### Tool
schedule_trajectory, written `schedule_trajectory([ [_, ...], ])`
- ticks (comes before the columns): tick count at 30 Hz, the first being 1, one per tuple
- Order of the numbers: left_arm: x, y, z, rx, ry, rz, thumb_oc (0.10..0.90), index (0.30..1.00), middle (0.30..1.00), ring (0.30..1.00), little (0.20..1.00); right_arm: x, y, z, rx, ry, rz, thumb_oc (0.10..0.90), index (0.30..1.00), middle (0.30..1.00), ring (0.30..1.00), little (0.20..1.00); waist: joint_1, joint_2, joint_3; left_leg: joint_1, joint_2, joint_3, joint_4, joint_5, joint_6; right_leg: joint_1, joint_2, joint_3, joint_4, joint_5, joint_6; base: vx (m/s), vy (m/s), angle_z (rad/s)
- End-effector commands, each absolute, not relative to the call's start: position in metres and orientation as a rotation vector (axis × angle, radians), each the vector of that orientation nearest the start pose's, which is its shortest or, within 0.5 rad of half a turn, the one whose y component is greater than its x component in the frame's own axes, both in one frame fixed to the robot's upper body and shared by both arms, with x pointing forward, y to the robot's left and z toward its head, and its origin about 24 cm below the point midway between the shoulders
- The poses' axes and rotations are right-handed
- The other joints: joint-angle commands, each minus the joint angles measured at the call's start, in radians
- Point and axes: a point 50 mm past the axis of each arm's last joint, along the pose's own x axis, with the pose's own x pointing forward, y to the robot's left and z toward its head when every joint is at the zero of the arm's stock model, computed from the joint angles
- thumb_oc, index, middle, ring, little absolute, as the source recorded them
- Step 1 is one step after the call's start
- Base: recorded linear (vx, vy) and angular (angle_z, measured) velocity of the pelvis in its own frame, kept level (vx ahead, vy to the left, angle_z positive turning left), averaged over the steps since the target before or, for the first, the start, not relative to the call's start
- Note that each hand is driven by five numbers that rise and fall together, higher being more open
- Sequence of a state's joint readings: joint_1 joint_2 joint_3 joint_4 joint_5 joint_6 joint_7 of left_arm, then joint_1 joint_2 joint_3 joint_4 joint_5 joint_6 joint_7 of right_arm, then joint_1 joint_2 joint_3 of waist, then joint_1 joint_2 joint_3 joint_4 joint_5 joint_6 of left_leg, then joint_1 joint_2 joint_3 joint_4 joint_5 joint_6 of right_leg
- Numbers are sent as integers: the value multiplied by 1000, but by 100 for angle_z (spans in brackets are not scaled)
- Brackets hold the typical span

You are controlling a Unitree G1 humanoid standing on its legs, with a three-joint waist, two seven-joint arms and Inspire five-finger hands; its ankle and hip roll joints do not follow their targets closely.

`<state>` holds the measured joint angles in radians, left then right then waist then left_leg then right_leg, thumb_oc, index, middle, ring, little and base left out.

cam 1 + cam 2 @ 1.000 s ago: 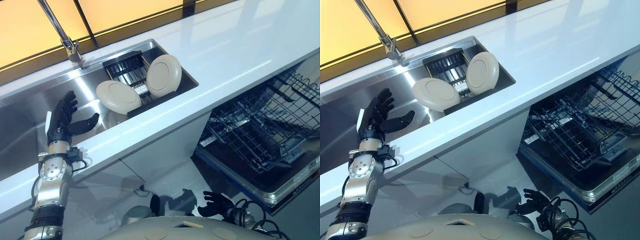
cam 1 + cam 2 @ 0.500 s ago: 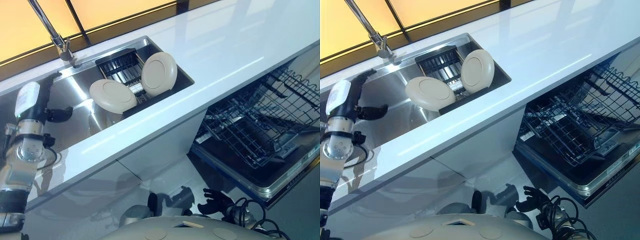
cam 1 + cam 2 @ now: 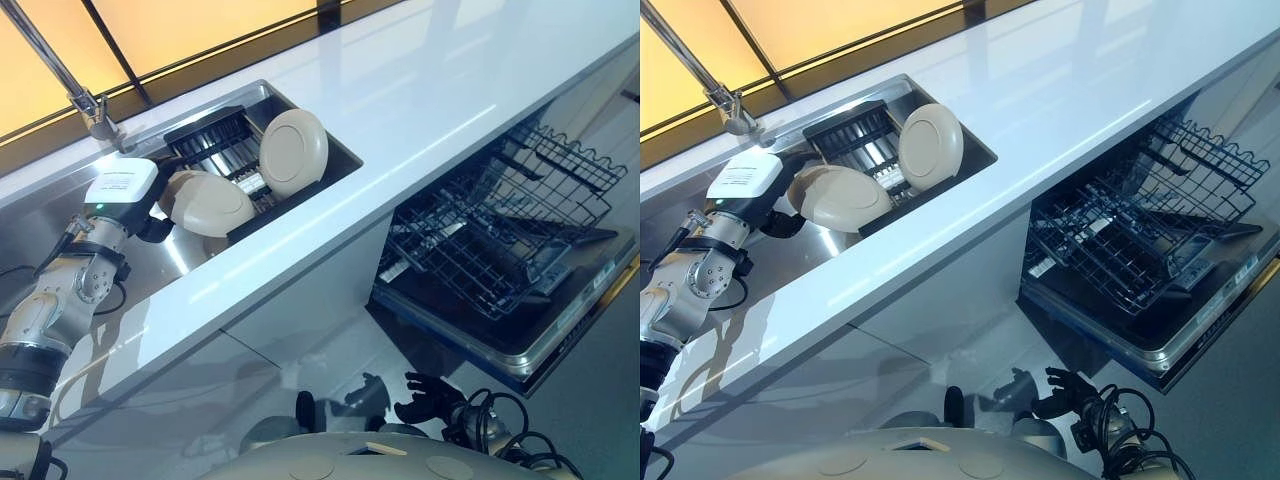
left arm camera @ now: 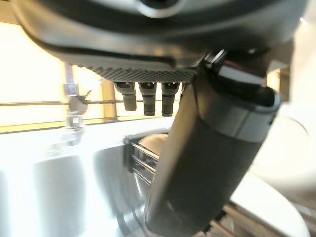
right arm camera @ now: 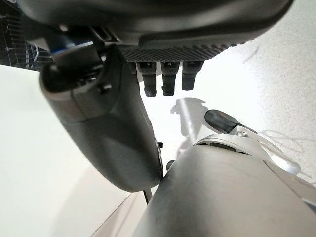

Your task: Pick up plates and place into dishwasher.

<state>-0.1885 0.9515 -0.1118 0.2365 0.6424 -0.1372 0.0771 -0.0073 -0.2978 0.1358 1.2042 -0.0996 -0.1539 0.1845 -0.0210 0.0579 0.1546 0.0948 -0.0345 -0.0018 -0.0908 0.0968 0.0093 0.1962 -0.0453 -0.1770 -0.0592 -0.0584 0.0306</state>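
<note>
Two plates (image 3: pixel 210 203) are leaning in the sink rack (image 3: pixel 215 140), tilted to drain; left robot hand (image 3: pixel 786 222) is reaching beside the nearer plate, fingers straight (no grip yet); dishwasher rack (image 3: pixel 500 230) is standing pulled out, ready; right robot hand (image 3: pixel 432 397) is hanging low, relaxed.

two plates (image 3: pixel 293 152) (image 3: pixel 208 203), one faucet (image 3: pixel 60 76), one rack (image 3: pixel 497 230)

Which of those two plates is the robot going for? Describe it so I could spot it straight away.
Find the steel sink set in the white counter; a black rack sits inside it with two cream plates. It is the lower plate, lying tilted beside the left hand, while the other plate stands nearly upright.
</note>
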Motion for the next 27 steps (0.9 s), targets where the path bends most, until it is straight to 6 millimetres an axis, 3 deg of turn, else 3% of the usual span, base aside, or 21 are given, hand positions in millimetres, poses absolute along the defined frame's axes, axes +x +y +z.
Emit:
schedule_trajectory([
  [1, 298, 324, 201, 1757, -178, 177, 800, 900, 900, 900, 900, 102, -259, -146, -398, 1113, 226, 800, 900, 900, 900, 900, -10, 41, -31, 41, -66, 65, 9, -161, 23, -120, 42, 19, 158, -73, 57, 0, 0, 0],
  [10, 304, 333, 207, 1946, -37, 116, 800, 900, 900, 900, 900, 104, -262, -145, -403, 1116, 220, 800, 900, 900, 900, 900, -20, 48, -24, 36, -68, 73, 14, -160, 24, -127, 40, 23, 163, -68, 62, 4, 2, -4],
  [15, 308, 333, 210, 1958, -54, 142, 800, 900, 900, 900, 900, 107, -262, -144, -405, 1114, 220, 800, 900, 900, 900, 900, -24, 49, -22, 32, -69, 75, 16, -161, 25, -133, 40, 26, 166, -68, 63, 0, 0, 0],
  [18, 309, 332, 212, 1874, -128, 196, 800, 900, 900, 900, 900, 106, -261, -145, -400, 1115, 217, 800, 900, 900, 900, 900, -28, 46, -21, 31, -68, 78, 15, -161, 26, -137, 41, 30, 166, -66, 64, 0, 0, 0],
  [19, 309, 331, 212, 1833, -159, 214, 740, 848, 848, 848, 840, 106, -260, -145, -396, 1115, 217, 800, 900, 900, 900, 900, -29, 45, -21, 31, -68, 79, 15, -161, 26, -137, 41, 31, 165, -66, 64, 0, 0, 0],
  [20, 309, 330, 211, 1788, -185, 227, 525, 665, 665, 665, 625, 106, -260, -145, -393, 1116, 216, 800, 900, 900, 900, 900, -29, 43, -21, 30, -68, 80, 14, -160, 26, -137, 43, 32, 164, -65, 63, 0, 0, 0],
  [21, 309, 330, 212, 1732, -224, 252, 427, 580, 580, 580, 527, 105, -259, -145, -391, 1117, 215, 800, 900, 900, 900, 900, -29, 42, -21, 30, -68, 81, 14, -160, 26, -136, 44, 34, 163, -66, 63, 0, 0, 0],
  [22, 309, 327, 213, 1668, -280, 278, 396, 554, 554, 554, 496, 104, -259, -146, -390, 1119, 215, 800, 900, 900, 900, 900, -30, 40, -20, 30, -67, 82, 14, -160, 26, -136, 45, 35, 162, -65, 62, 0, 0, 0],
  [23, 308, 326, 213, 1632, -309, 298, 232, 413, 413, 413, 332, 103, -259, -146, -390, 1120, 215, 800, 900, 900, 900, 900, -31, 38, -20, 30, -66, 83, 14, -161, 26, -137, 45, 36, 162, -65, 62, 0, 0, 0],
  [24, 308, 324, 213, 1597, -347, 314, 232, 413, 413, 413, 332, 103, -259, -146, -389, 1122, 215, 800, 900, 900, 900, 900, -31, 37, -20, 29, -65, 85, 14, -161, 25, -137, 46, 37, 162, -65, 62, 0, 0, 0],
  [25, 307, 320, 213, 1538, -399, 335, 100, 300, 300, 300, 200, 101, -258, -147, -389, 1123, 217, 800, 900, 900, 900, 900, -32, 35, -20, 30, -65, 86, 13, -162, 25, -138, 47, 39, 161, -64, 62, 0, 0, 0],
  [27, 306, 313, 213, 1466, -477, 365, 100, 300, 300, 300, 200, 100, -256, -148, -385, 1123, 219, 800, 900, 900, 900, 900, -34, 31, -18, 31, -63, 89, 13, -161, 25, -138, 48, 40, 162, -65, 62, 0, 0, 0],
])
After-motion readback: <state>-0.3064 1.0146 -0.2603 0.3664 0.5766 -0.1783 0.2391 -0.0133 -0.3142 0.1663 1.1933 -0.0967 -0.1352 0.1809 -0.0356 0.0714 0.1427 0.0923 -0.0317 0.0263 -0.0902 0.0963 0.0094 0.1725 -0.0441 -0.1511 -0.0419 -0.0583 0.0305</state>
